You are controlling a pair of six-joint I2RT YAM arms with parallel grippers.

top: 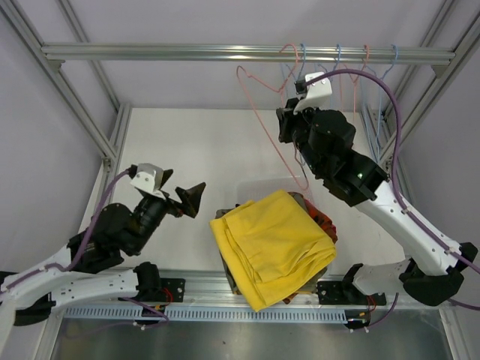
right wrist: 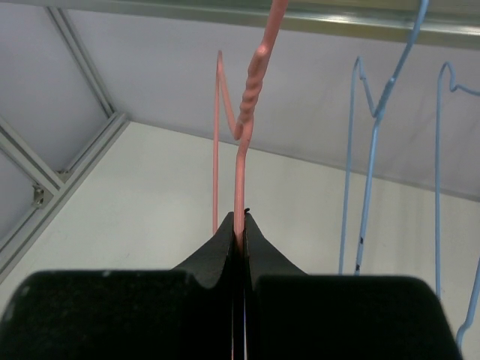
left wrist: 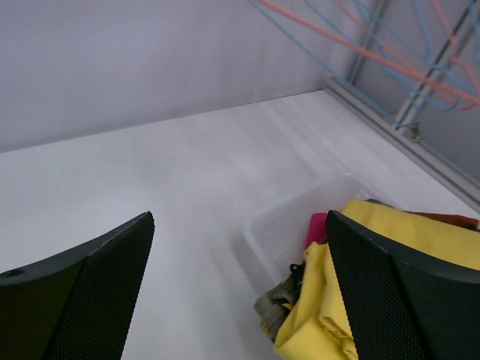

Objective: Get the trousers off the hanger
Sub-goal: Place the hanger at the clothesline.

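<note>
Plain yellow trousers (top: 274, 244) lie on top of a pile in a translucent bin (top: 251, 185); none hang on a hanger. Orange camouflage cloth (top: 324, 223) peeks out at the pile's right. In the left wrist view the yellow trousers (left wrist: 390, 255), a magenta-pink piece (left wrist: 319, 227) and olive cloth (left wrist: 279, 301) show in the bin (left wrist: 281, 221). The blue patterned trousers are hidden. My right gripper (top: 289, 124) is shut on the wire of a bare pink hanger (top: 259, 112), just below its twisted neck (right wrist: 251, 97). My left gripper (top: 185, 199) is open and empty, left of the bin.
A metal rail (top: 187, 52) crosses the back, with several bare blue (top: 337, 56) and pink hangers hooked on it. Blue hangers (right wrist: 367, 165) hang right of my right gripper (right wrist: 240, 225). Frame posts stand at both sides.
</note>
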